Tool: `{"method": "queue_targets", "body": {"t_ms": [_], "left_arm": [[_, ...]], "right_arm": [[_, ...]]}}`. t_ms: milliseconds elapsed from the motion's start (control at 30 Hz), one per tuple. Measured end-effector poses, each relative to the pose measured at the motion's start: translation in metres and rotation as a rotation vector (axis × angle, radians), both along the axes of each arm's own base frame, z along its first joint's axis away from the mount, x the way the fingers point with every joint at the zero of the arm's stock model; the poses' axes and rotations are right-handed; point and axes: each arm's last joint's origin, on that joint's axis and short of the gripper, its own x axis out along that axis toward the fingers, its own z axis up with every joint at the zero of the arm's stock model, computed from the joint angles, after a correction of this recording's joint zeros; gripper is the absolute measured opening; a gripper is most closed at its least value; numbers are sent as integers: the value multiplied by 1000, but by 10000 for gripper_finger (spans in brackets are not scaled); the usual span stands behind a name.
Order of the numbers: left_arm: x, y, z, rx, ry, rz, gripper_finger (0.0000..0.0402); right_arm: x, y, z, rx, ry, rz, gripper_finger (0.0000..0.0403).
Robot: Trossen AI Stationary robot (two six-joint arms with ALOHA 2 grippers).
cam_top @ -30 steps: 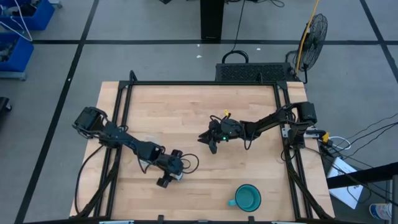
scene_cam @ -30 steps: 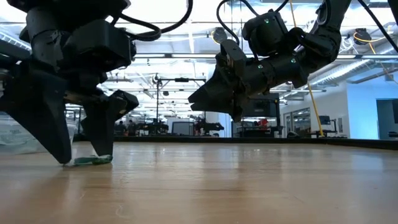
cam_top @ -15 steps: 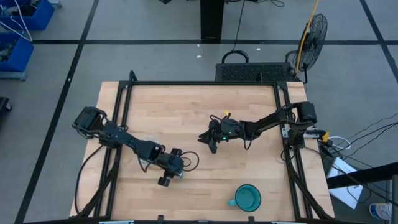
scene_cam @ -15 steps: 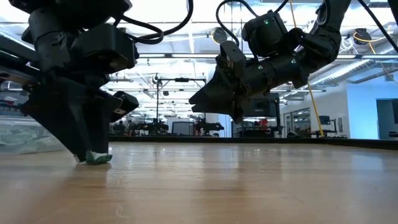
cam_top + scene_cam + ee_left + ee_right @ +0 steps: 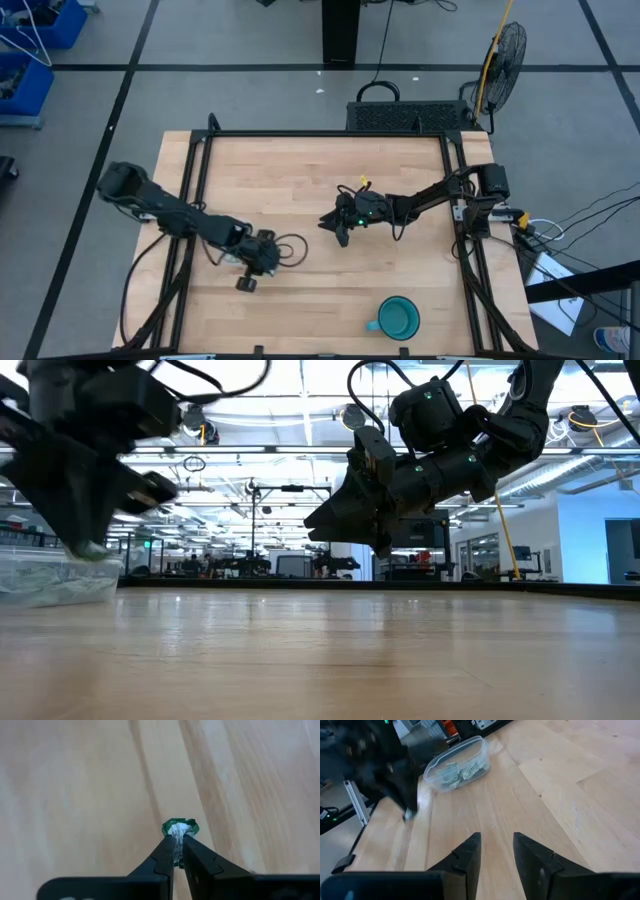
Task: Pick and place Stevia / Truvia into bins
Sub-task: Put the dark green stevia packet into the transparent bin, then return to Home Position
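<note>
My left gripper [image 5: 178, 840] is shut on a small green and white Stevia sachet [image 5: 179, 826], which it holds above the wood table near the table's left side; the right wrist view shows the gripper [image 5: 88, 545] beside the bin, not yet above it. The bin [image 5: 457, 764] is a clear shallow tub standing on the table, with several sachets lying in it, also seen in the low view [image 5: 55, 580]. My right gripper [image 5: 496, 851] hangs open over the table's middle [image 5: 336, 232], nothing between its fingers. My left gripper pinches the sachet's near end [image 5: 178, 834] between its two fingertips. The fingers slant steeply down at it. The sachet's crumpled free end [image 5: 179, 825] sticks out past the fingertips. It is lifted clear of the table.
A teal mug [image 5: 398, 318] stands near the table's front edge toward the right. Black frame rails [image 5: 200, 180] run along the table's left, right and far sides. Bare wood lies between the two arms.
My left gripper has shut on the sachet that lay on the table, then risen and swung toward the table's left, toward the bin. The sachet has come up with it, lifted clear of the wood.
</note>
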Motion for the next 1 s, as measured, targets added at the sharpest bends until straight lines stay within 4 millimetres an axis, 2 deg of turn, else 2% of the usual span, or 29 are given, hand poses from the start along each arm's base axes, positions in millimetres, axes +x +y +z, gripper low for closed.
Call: {"method": "queue_targets", "body": {"t_ms": [133, 267, 367, 567, 767, 867, 1000], "left_arm": [[-30, 13, 21, 71, 104, 63, 45], [-58, 28, 35, 222, 176, 156, 46], [-71, 36, 42, 278, 208, 222, 46], [-68, 33, 44, 189, 195, 246, 47], [-63, 31, 31, 252, 269, 185, 55], [-59, 30, 23, 282, 309, 155, 88], [-56, 29, 16, 335, 334, 122, 151]], "right_arm": [[0, 0, 0, 0, 0, 0, 110], [0, 0, 0, 0, 0, 0, 110], [0, 0, 0, 0, -6, 0, 110], [0, 0, 0, 0, -5, 0, 110], [0, 0, 0, 0, -1, 0, 110], [0, 0, 0, 0, -1, 0, 110], [0, 0, 0, 0, 0, -1, 110]]}}
